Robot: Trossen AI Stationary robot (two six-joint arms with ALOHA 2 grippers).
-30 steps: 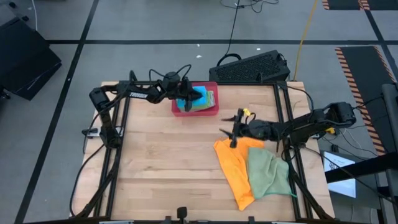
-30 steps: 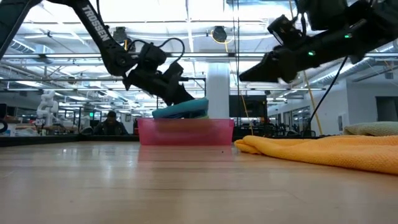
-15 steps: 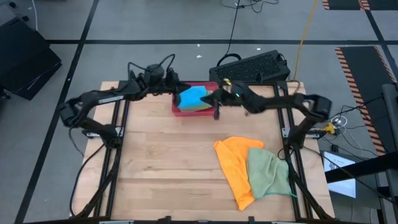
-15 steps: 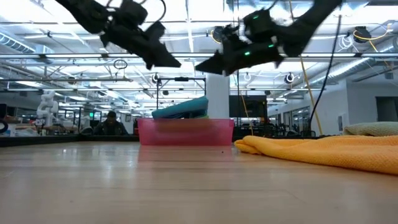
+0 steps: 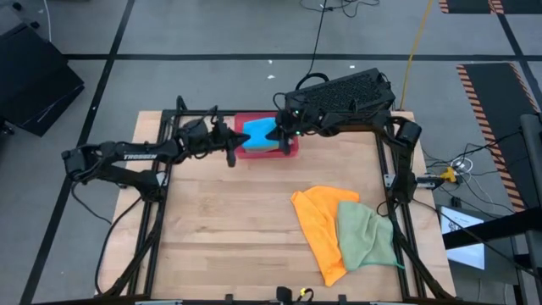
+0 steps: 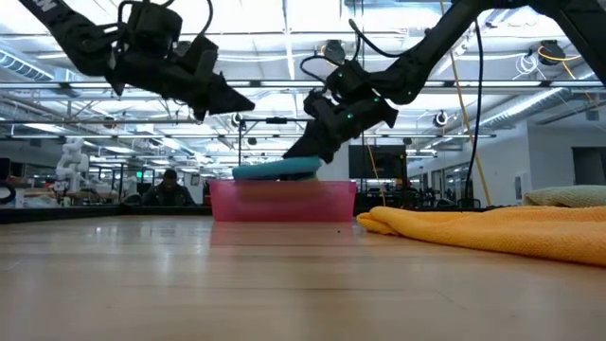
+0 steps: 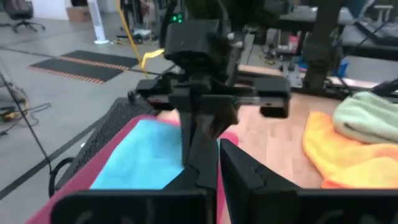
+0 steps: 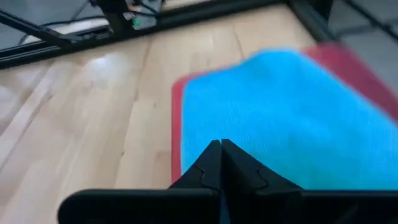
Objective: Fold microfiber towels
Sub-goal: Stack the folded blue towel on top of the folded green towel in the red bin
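Note:
A bright blue towel lies on top of the pile in the pink-red tray at the table's far edge. My right gripper is shut and slants down from the right, its tips at the towel's top. My left gripper is shut and empty, raised beside the tray's left end. An orange towel and a light green towel lie flat on the table at the near right, and the green one overlaps the orange one's right side. My right gripper's shut fingertips stand right over the blue towel's upper face near the tray's right half, slanting down from the table's right. I cannot tell whether they touch the cloth.
A black wedge-shaped case sits just past the table's far edge, toward the right. Dark arm frames run along both table sides. Bare wood spreads across the table's middle and near left.
My right gripper has swung from above the orange towel toward the far edge and left, over to the tray, and has shut. My left gripper has drawn back from the pile in the tray toward the left and has risen. The orange and green towels have stayed put.

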